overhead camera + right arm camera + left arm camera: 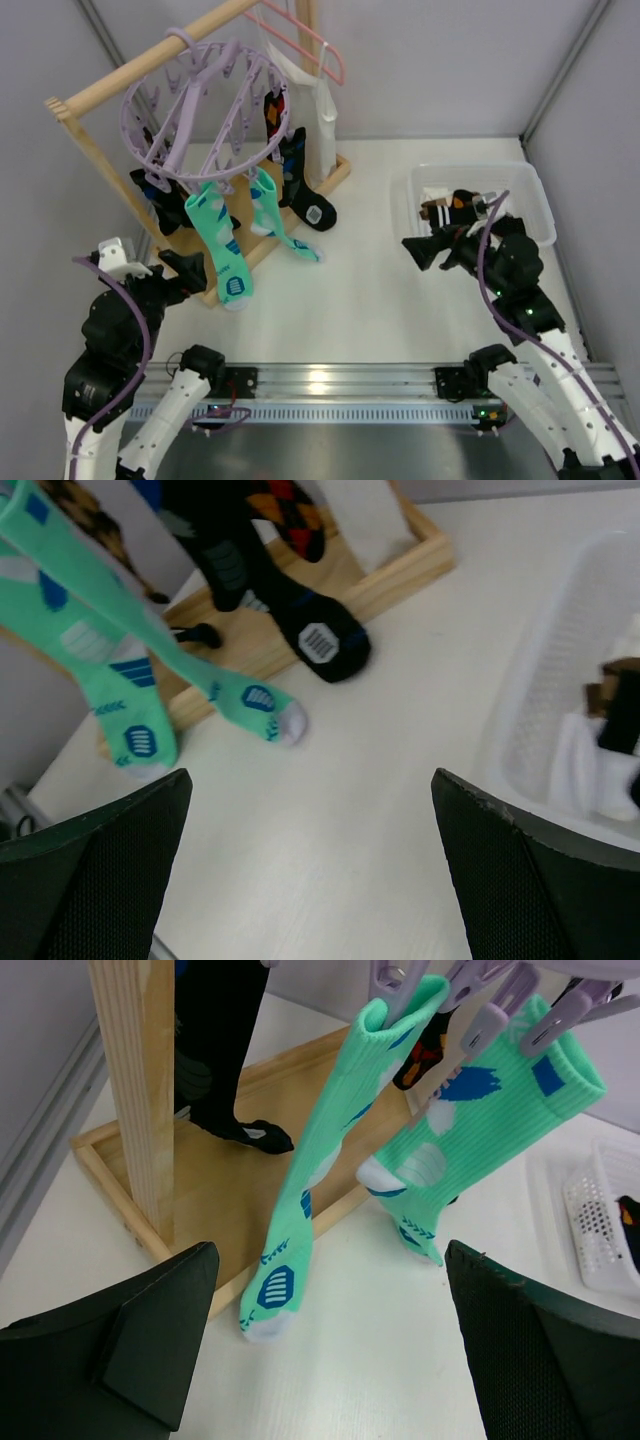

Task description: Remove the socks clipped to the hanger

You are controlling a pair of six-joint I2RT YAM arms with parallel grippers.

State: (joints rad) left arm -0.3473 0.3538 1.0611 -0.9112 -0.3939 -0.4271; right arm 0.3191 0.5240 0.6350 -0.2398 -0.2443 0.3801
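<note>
- Step in hand, by my reading: you are lining up for the next sock. Neither claw holds anything.
- Left claw (185,272): jaws wide, empty, low and just left of the hanger's (205,105) near edge.
- Right claw (425,248): jaws wide, empty, well right of the hanger, beside the tub (530,195).
- Mint socks (222,250): two are clipped at the hanger's near edge, hanging straight down with toes close to the desk (380,300). In the left wrist view the nearer one hangs between the jaws' line and ahead of them, not touching.
- Black socks (300,180): clipped at the hanger's right and left sides, over the wooden frame's base (330,180).
- Some socks already lie in the tub, well right of the hanger.
- Next move, in my judgement: move the right claw left around the right-hand mint sock below its clip, close, then pull down and away.
- Caution: the hanger hangs free by its hook and may swing as you pull.
</note>
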